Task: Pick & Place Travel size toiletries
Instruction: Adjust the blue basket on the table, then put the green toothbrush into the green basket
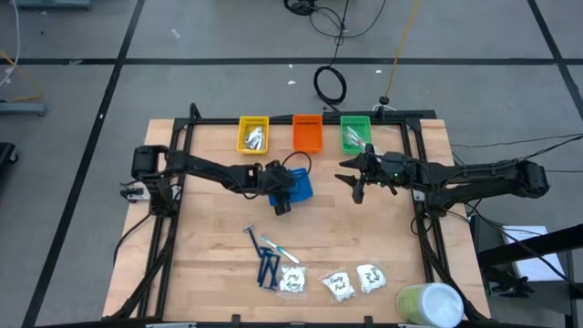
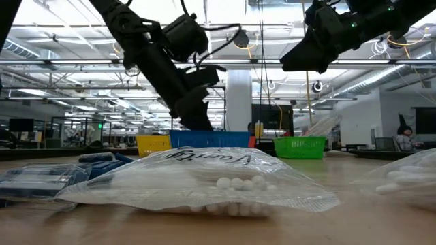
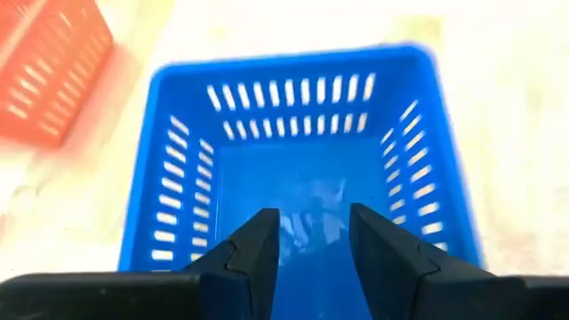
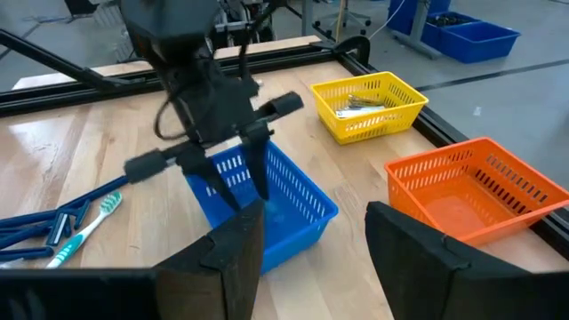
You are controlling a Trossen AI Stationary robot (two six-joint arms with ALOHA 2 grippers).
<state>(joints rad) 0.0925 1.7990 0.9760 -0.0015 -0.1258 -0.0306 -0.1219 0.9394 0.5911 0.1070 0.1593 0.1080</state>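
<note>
From above, the left gripper (image 1: 281, 202) hangs over the blue slotted plastic tray (image 1: 298, 185) at the centre of the pale wooden table (image 1: 209, 255). The right gripper (image 1: 357, 189) hovers at about three o'clock from that tray, just in front of the green plastic tray (image 1: 355, 133). Along the twelve o'clock edge sit the yellow plastic tray (image 1: 254, 134) holding small silvery packets (image 1: 256, 138), the orange plastic tray (image 1: 308, 133) and the green one. Toward six o'clock lie dark blue razors (image 1: 268, 270), a slim light-blue-and-white stick (image 1: 278, 248) and three white square sachets (image 1: 334, 283); a big pale green-and-white cylinder (image 1: 430, 305) stands at five o'clock.

At table height, a clear bag of small white pieces (image 2: 204, 180) fills the foreground, with the blue tray behind it and the left gripper lowered into it.

In the left wrist view, the two dark fingers (image 3: 258, 253) stand a narrow gap apart over the blue tray's floor, nothing between them; only pale reflections show on that floor.

In the right wrist view, the right fingers (image 4: 236, 244) are part open and empty, facing the left gripper in the blue tray, with razors and the stick beside it.
</note>
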